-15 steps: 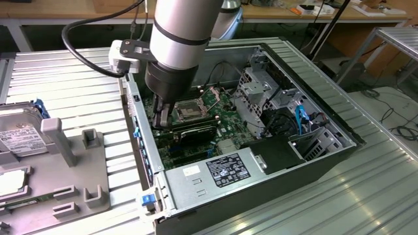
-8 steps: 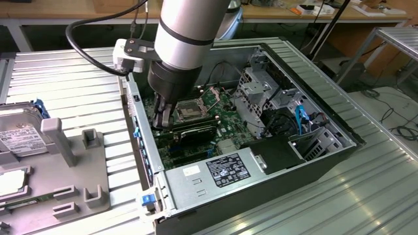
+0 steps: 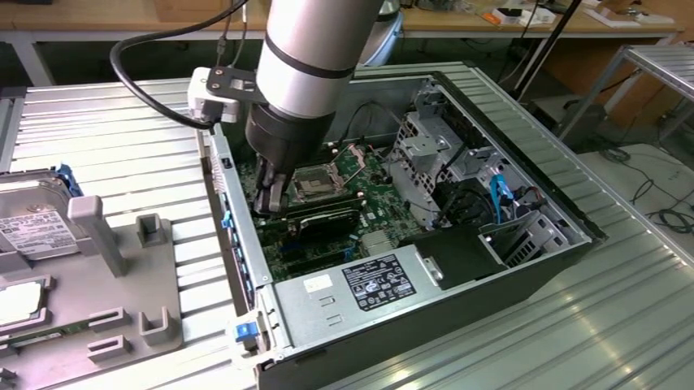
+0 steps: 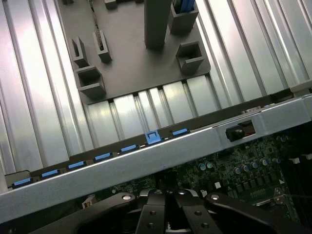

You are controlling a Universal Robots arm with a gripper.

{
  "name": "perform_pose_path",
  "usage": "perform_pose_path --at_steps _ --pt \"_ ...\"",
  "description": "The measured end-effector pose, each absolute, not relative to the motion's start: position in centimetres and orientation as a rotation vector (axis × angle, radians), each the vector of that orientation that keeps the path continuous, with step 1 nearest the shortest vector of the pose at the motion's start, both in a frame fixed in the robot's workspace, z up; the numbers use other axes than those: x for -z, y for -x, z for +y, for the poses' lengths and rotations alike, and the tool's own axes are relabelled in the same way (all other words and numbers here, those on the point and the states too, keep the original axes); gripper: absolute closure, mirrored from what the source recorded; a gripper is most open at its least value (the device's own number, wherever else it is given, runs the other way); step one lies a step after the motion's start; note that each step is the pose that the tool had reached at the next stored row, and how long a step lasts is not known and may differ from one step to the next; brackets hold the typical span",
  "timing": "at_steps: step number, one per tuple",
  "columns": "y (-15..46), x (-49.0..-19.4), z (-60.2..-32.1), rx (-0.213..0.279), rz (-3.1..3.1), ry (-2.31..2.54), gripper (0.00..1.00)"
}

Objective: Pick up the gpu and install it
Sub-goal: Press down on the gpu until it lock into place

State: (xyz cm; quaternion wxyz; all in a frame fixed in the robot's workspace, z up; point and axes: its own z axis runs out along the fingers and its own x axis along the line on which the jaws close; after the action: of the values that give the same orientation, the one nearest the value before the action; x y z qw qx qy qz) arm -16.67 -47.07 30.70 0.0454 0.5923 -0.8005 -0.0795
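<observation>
Currently the gpu (image 3: 325, 219) stands upright on the motherboard (image 3: 358, 175) inside the open computer case (image 3: 542, 244), near the case's left wall. Gripper (image 3: 271, 199) sits at its left end; it is clenched shut.
</observation>
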Motion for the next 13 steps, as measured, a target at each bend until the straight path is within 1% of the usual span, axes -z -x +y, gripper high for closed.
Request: perform_pose_path --at_steps 7,11,13 --pt "16.7 -30.6 -46.6 0.257 -2.453 -1.807 0.89" --pt "16.7 -30.4 -46.0 0.309 -2.465 -1.823 0.89" --pt "16.6 -30.5 -46.0 0.309 -2.465 -1.823 0.89"
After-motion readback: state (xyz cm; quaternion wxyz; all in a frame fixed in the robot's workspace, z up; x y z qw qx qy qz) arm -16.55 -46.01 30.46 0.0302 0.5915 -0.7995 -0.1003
